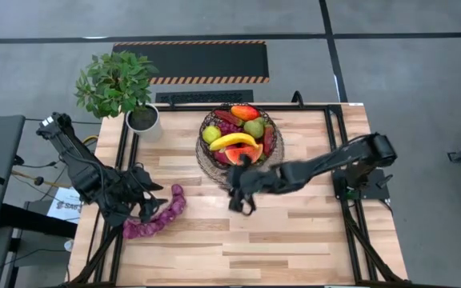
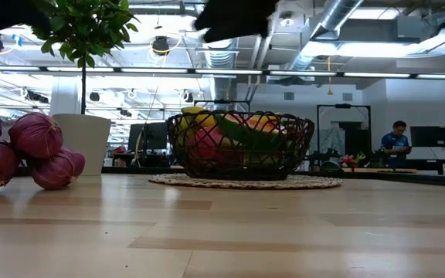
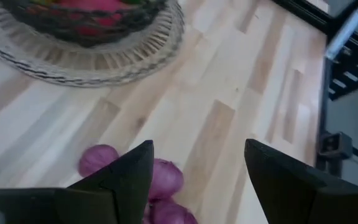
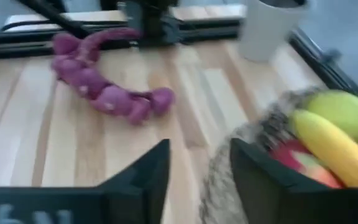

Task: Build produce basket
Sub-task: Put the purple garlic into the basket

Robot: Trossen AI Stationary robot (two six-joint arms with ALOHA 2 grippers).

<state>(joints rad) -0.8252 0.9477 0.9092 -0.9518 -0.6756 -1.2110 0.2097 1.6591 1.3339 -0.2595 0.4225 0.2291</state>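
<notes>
Dark brown wire mesh, tan wicker underneath: the round woven basket (image 1: 238, 140) is sitting at the far middle of the pale wooden desk (image 1: 294, 240), and it is already looking well stocked. A yellow toy banana (image 1: 234, 141) is lying across the top, with a green apple (image 1: 254, 127), a red and orange piece (image 1: 245, 112) and more fruit packed around it.

One item is waiting outside: the long purple string of bulbs (image 1: 157, 218) is lying on the desk near the left edge, well apart from the basket.

The left tool (image 1: 144, 205) is hovering high over the far end of that string, its dark fingers (image 3: 126, 180) spread and gripping nothing. The right tool (image 1: 241, 192) is hanging just beside the basket's front rim, fingers apart and empty.

So most of the job appears done; what seems left is grabbing that purple string and getting it into the basket. A leafy potted plant (image 1: 118, 84) is standing by, far left.
</notes>
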